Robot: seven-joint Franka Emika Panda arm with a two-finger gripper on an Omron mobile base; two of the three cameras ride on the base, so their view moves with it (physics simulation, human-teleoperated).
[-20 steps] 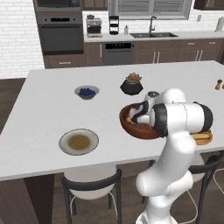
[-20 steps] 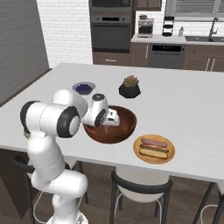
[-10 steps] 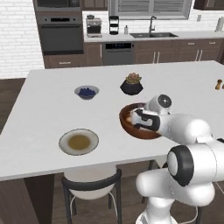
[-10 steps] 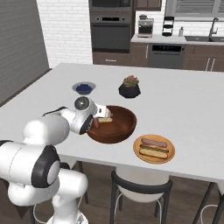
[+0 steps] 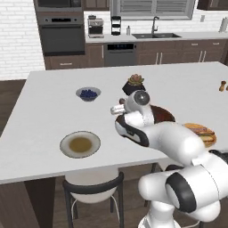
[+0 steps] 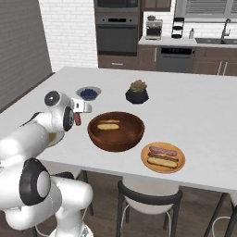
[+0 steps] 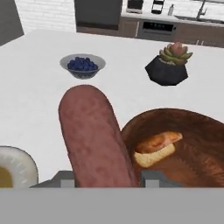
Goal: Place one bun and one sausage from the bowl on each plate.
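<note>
Gripper (image 6: 77, 115) raised over the white counter (image 6: 203, 111), just left of the wooden bowl (image 6: 115, 131) and between it and the grey-rimmed plate (image 5: 80, 144). The jaws stand partly closed on a reddish-brown sausage (image 7: 94, 138), which hangs down from them in the right base view and runs up the middle of the hand view.

Compared with one second ago, the gripper has left the bowl: then it reached down inside the bowl's rim, half a second ago it was at the bowl's left edge, and now it is clear of the bowl, carrying the sausage toward the side of the grey-rimmed plate. The arm has swung leftward with it.

One bun (image 6: 109, 125) lies in the bowl, on the side nearer the gripper. The orange plate (image 6: 163, 158), just right of the bowl, holds a bun and a sausage side by side, as before. The grey-rimmed plate holds only a brownish-yellow liquid. Behind the bowl stand a small bowl of blueberries (image 7: 82, 65) and a black plant pot (image 7: 167, 70), both unmoved.
</note>
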